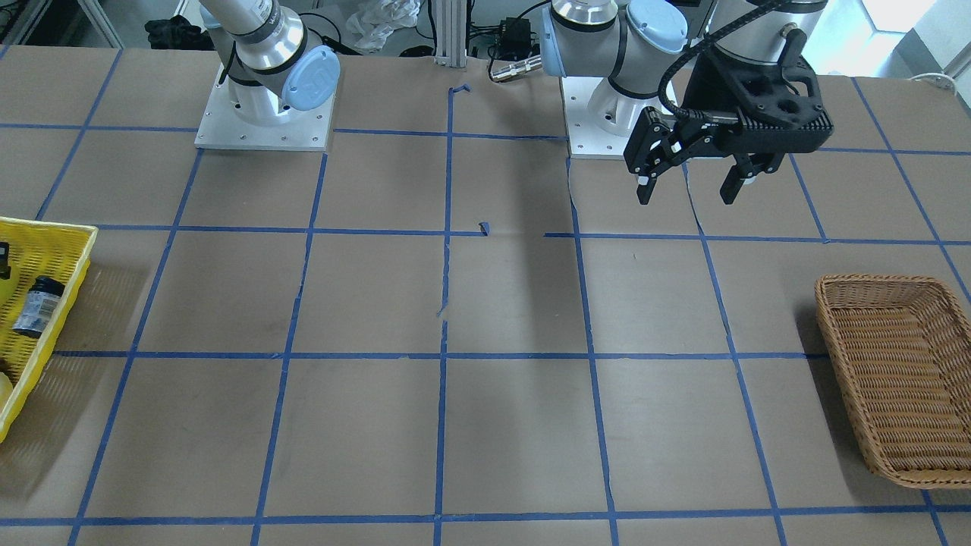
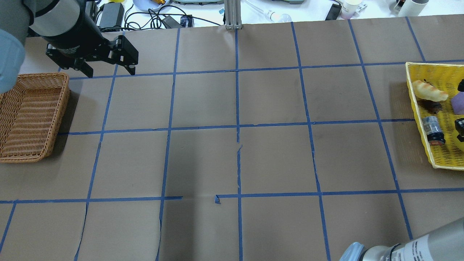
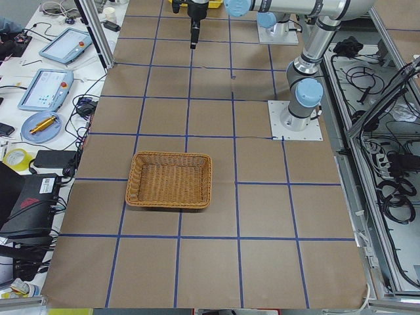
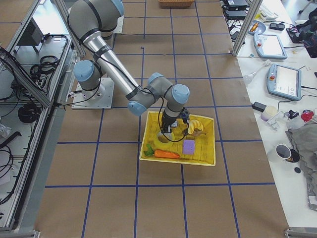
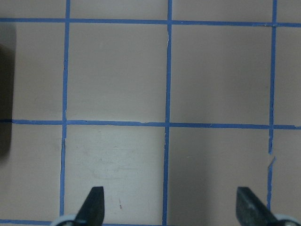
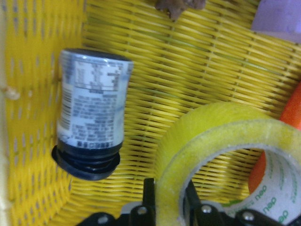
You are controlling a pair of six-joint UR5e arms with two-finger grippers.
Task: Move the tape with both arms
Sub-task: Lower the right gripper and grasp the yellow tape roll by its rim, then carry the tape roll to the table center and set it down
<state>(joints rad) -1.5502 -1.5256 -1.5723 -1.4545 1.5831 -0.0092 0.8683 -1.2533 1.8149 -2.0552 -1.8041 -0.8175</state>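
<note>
The tape is located inside the yellow basket, at the end of the table on the robot's right. The roll is seen from its open side, so the pale inner core is exposed. The right gripper is lowered into this basket. One finger is placed outside the roll and the other inside the core, and the wall of the roll is pinched between them. Whether the roll is raised off the basket floor cannot be determined from the wrist view.

A small bottle with a dark cap and a printed label is laid on its side just beside the tape. A purple block is positioned further back in the same basket. An orange item is partly visible behind the roll.

The left gripper is held above the table with its fingers spread wide and nothing between them. It is near the wicker basket at the opposite end of the table, well apart from the tape.
</note>
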